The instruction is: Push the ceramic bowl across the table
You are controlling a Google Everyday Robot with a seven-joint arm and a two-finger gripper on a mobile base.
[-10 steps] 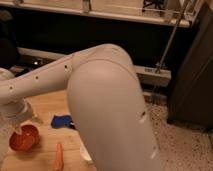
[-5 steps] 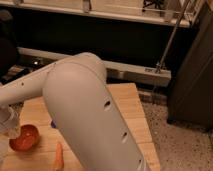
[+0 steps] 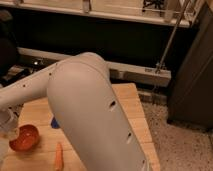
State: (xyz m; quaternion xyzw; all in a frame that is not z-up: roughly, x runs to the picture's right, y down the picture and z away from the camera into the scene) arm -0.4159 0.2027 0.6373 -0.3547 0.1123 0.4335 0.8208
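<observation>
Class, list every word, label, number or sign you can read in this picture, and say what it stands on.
None: no writing shows on the arm, the bowl, the table, or the gripper beside the bowl at the picture's left edge.

The arm (image 3: 92, 117) is clad in smooth, rounded off-white shells. Its bulky near link carries a row of small dark recessed holes along the flank. A slimmer white link runs to the pale claw (image 3: 7, 128), low at the far left.
</observation>
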